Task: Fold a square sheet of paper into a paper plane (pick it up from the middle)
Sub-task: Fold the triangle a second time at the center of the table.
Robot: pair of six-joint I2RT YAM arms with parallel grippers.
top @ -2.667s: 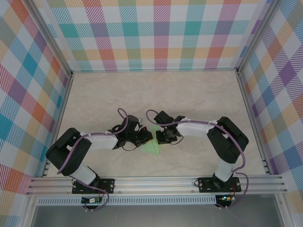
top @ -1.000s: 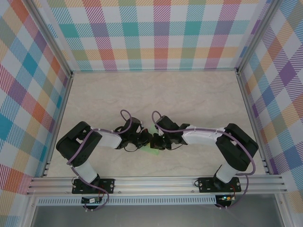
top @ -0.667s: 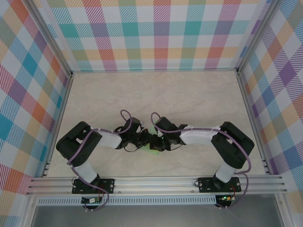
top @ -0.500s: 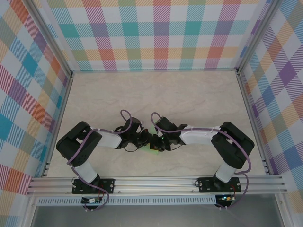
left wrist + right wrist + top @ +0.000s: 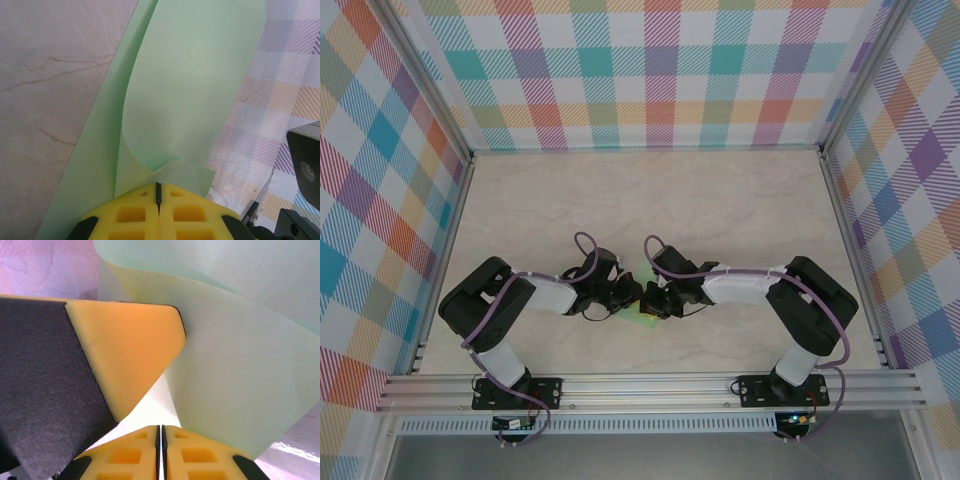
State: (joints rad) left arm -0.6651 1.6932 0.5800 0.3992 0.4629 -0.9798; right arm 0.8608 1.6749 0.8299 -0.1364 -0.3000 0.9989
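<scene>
Shows the paper sheet (image 5: 195, 75), thin and pale green, at the near middle of the table (image 5: 50, 75), held at the meeting point of the two arms. Finds the left gripper (image 5: 158, 196) with its yellow pads pressed flat together on a small curled flap of the sheet; beyond the pinch, a broad panel bowing upward and a narrower strip alongside it on the left. Finds the right gripper (image 5: 160, 436) closed in the same way, pads meeting on a lower edge of the same sheet, with a finger of the left gripper just beside it, touching or nearly touching the paper. Cannot tell whether any edge rests on the table.

Handling, as judged: very light, limp and smooth. Bends under its own weight, takes a crease at the slightest pinch and holds it. Likely to tear or wrinkle if pulled taut between two clamped points drawing apart, and likely to slide out of a shallow grip. Best taken at an edge or corner, close to the intended fold line, with a firm flat pinch. Best left slack between the two holds, with the flat table as backing for pressing each crease.
</scene>
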